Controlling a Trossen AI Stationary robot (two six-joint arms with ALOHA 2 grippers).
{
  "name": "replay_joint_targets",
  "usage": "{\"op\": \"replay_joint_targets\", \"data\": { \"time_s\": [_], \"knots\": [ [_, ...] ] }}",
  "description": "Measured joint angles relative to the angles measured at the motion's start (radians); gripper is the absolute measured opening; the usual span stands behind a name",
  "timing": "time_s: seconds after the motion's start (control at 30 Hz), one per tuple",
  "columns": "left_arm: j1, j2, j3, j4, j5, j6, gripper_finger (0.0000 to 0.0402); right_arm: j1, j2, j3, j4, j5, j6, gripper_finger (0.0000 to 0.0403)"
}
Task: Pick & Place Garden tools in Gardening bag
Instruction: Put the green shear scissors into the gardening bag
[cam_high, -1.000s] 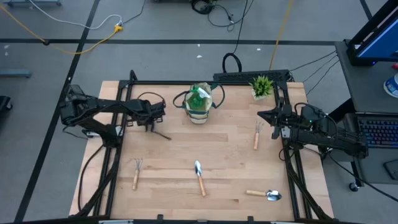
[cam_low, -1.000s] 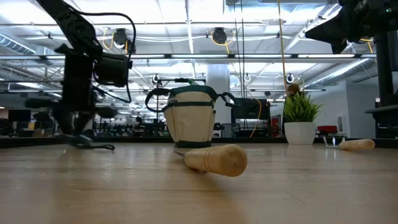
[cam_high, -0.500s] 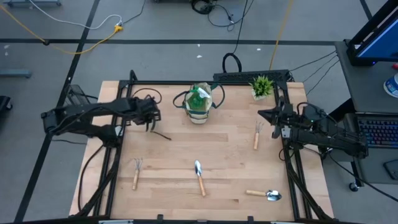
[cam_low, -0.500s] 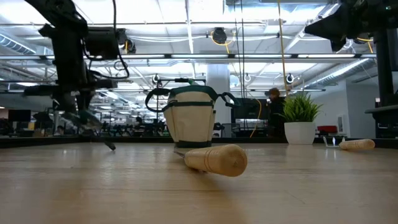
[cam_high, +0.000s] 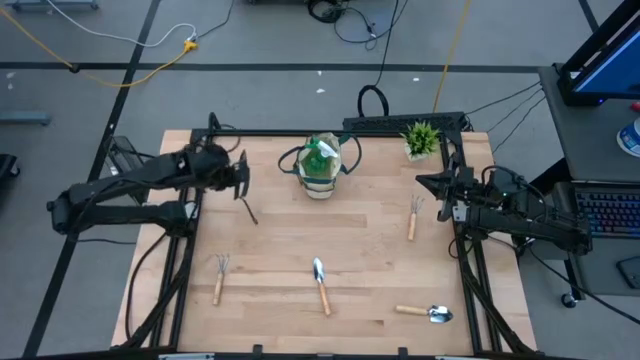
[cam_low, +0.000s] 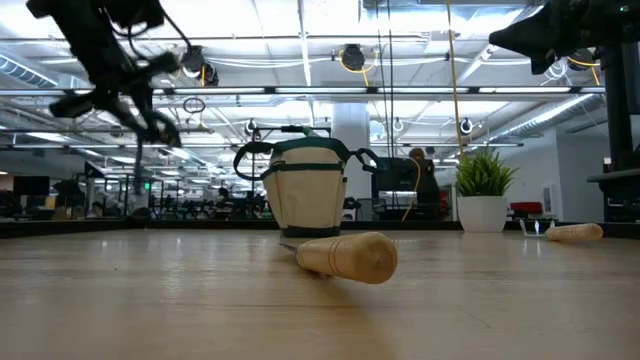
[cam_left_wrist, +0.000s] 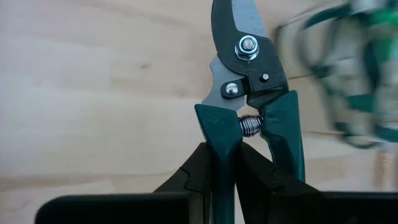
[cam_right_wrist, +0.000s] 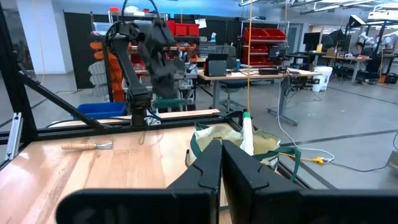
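My left gripper (cam_high: 238, 190) is shut on the pruning shears (cam_left_wrist: 249, 68), which have dark green handles and hang above the table's far left part (cam_high: 247, 208). The gardening bag (cam_high: 320, 165) stands upright on its base at the far middle, with a green spray bottle (cam_high: 320, 153) sticking out of its top. Lying flat on the table are two fork rakes (cam_high: 413, 215) (cam_high: 219, 277) and two trowels (cam_high: 321, 283) (cam_high: 425, 313). My right gripper (cam_high: 422, 183) waits shut, raised at the right side, touching nothing. My left gripper pinches one handle of the shears (cam_left_wrist: 219, 140) between its two fingers; the other handle (cam_left_wrist: 283, 137) lies outside one finger (cam_left_wrist: 258, 177). The fingers come slanting down from the table's left and lie along the handle. The shears hang clear of the table, blades pointing away from the gripper.
A small potted plant (cam_high: 421, 138) stands at the far right corner. A black frame rail (cam_high: 330, 130) runs along the table's far edge. Bare wood (cam_high: 300, 235) lies between the bag and the near tools.
My left gripper has risen, tipping from pointing nearly straight down to a slant. The shears have come up with it: their tip dragged on the wood half a second ago and now hangs clear.
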Motion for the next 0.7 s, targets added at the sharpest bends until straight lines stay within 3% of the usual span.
{"op": "replay_joint_targets", "data": {
  "time_s": [0.27, 0.43, 0.7],
  "knots": [
    [-0.007, -0.033, 0.128, 0.045, -0.021, 0.172, 0.0050, 0.000, 0.000, 0.000, 0.000, 0.000, 0.000, 0.0004],
    [-0.046, -0.030, 0.135, 0.263, 0.017, 0.333, 0.0050, 0.000, 0.000, 0.000, -0.003, 0.000, 0.000, 0.0004],
    [-0.126, -0.029, 0.135, 0.511, 0.048, 0.449, 0.0050, 0.000, 0.000, 0.000, -0.004, 0.000, 0.000, 0.0004]
  ]
}}
